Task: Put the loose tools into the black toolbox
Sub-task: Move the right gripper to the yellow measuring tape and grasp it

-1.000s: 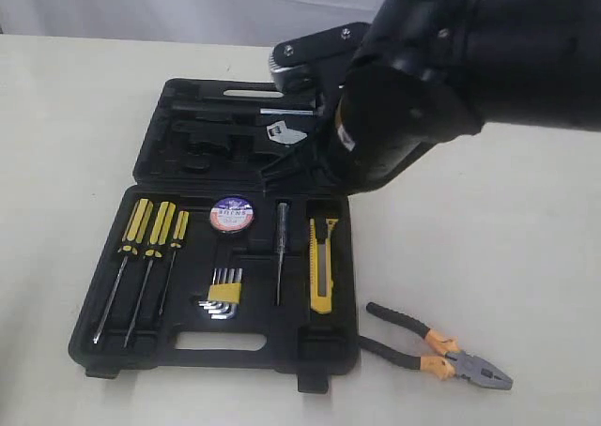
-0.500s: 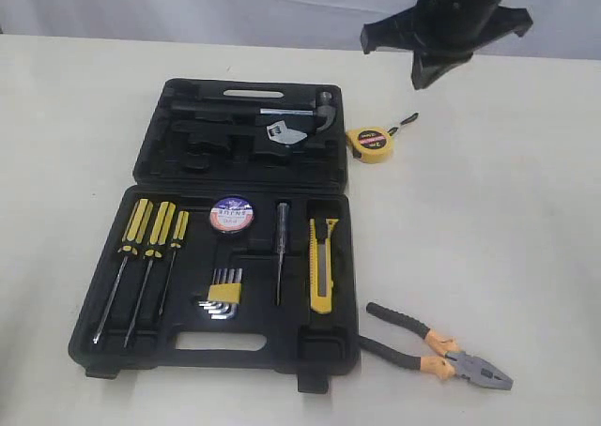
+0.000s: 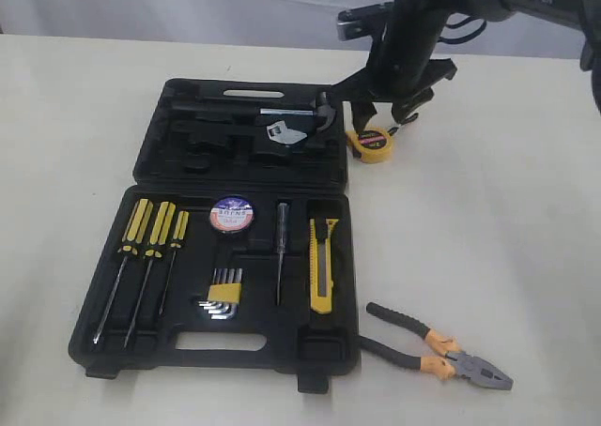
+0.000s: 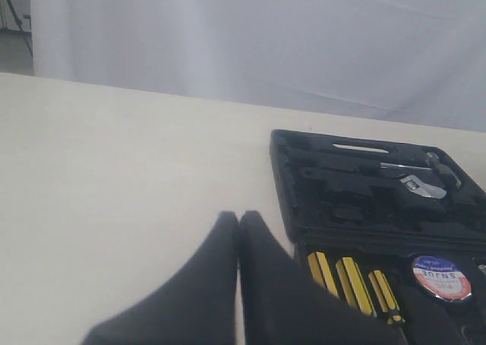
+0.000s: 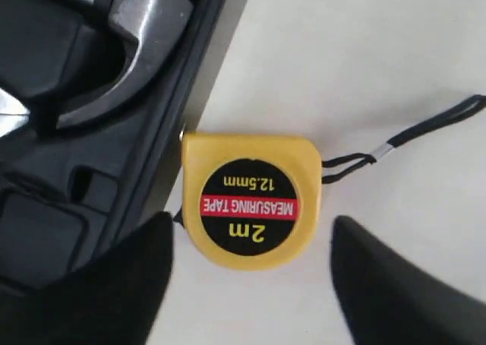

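Note:
The black toolbox (image 3: 103, 351) lies open on the table. In its near half sit the yellow-and-black utility knife (image 3: 322, 265) and the black tape roll (image 3: 232, 214). The yellow tape measure (image 3: 371, 144) lies on the table against the far half's right wall. My right gripper (image 3: 387, 116) hangs just above it. In the right wrist view this gripper (image 5: 252, 218) is open, a finger on each side of the tape measure (image 5: 250, 200), not touching it. The grey pliers (image 3: 437, 346) lie on the table at the front right. My left gripper (image 4: 238, 217) is shut and empty, left of the toolbox (image 4: 285, 178).
Three screwdrivers (image 3: 150, 229), a bunch of hex keys (image 3: 223, 290) and a thin tester screwdriver (image 3: 281, 248) fill recesses in the near half. A hammer (image 5: 144, 26) lies in the far half beside the tape measure. A black cord (image 5: 425, 128) trails from the tape measure.
The right arm has swung away from the camera and come down over the tape measure. Its gripper has opened. No tool has moved.

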{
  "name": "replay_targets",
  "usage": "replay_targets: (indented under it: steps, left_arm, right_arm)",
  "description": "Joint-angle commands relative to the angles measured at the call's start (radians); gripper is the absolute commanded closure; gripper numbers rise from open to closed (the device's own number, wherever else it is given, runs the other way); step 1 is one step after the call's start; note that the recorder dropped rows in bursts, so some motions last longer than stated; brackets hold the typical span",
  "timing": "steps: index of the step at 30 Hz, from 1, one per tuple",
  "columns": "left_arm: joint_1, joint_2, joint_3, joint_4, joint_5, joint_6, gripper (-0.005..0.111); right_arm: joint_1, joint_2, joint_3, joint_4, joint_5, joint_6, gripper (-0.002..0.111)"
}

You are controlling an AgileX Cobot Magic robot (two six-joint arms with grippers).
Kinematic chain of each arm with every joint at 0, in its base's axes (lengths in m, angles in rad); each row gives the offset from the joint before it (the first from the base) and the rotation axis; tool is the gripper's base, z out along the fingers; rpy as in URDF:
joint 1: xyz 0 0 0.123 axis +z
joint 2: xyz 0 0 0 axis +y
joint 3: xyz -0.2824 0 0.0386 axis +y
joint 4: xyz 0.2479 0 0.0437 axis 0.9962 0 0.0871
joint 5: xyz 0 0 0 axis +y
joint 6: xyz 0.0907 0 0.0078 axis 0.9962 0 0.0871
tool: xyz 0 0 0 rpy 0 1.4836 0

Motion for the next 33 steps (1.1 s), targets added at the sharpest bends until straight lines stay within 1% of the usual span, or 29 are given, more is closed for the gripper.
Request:
replay_targets:
  steps: [1,8,33]
  left_arm:
    - [-0.006,0.004,-0.005,-0.004,0.001,0.000,0.107]
    - [-0.006,0.004,-0.005,-0.004,0.001,0.000,0.107]
    - [-0.006,0.004,-0.005,-0.004,0.001,0.000,0.107]
  right_arm:
    - [0.000,-0.002,-0.009,-0.007,-0.021,-0.028,0.037]
    - [0.000,0.000,-0.009,-0.009,-0.044,-0.033,0.039]
    - [-0.002,0.130,-0.009,-0.005,-0.069,-0.035,0.039]
